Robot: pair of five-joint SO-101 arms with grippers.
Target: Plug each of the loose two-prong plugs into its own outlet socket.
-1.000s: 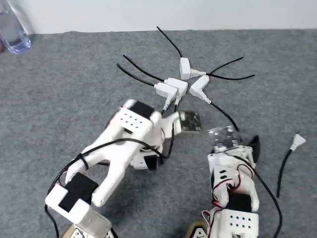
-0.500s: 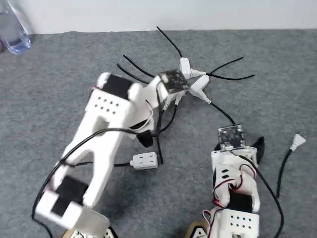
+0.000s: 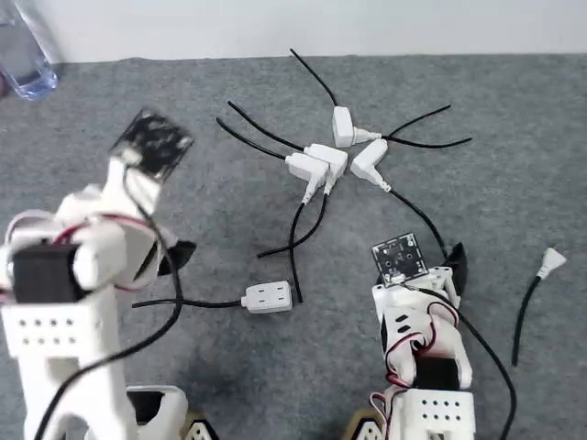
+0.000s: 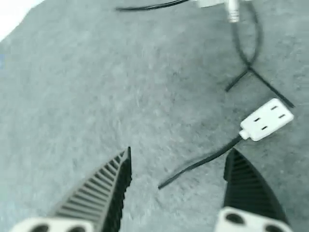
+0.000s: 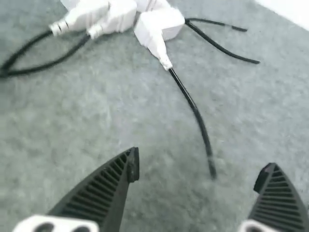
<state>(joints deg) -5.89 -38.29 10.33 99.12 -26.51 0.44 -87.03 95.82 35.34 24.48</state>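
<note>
A clear bottle (image 3: 23, 55) stands at the far left corner of the grey counter (image 3: 138, 110); whether anything is in it cannot be told. Another thing that takes things in is a white socket block (image 3: 268, 295), which lies flat near the middle of the counter on the end of a black cord. Its slots face up and are unfilled.

Farther back, 4 white socket blocks, each with a plug in it, lie bunched together and touching, with their black cords fanning outward. 1 loose plug (image 3: 550, 262) lies well apart at the right edge, with its cord curving toward the near side.

The high view takes in the whole spread: the bottle, the bunch, the lone plug and both arms. The left arm is raised at the left side and the right arm is low at the near right.

The left wrist view looks down on the left claw (image 4: 180, 153), whose fingers are partly spread and hold nothing. It is above bare counter, and the socket block's cord end lies between the fingertips. The block itself lies just beyond 1 fingertip, and 2 pairs of dark slots are plain to see.

The right wrist view shows the right claw (image 5: 203, 162), spread wide and holding nothing. The bunch of blocks and plugs lies ahead of it, and a black cord runs from 1 of them, ending between the fingertips.
</note>
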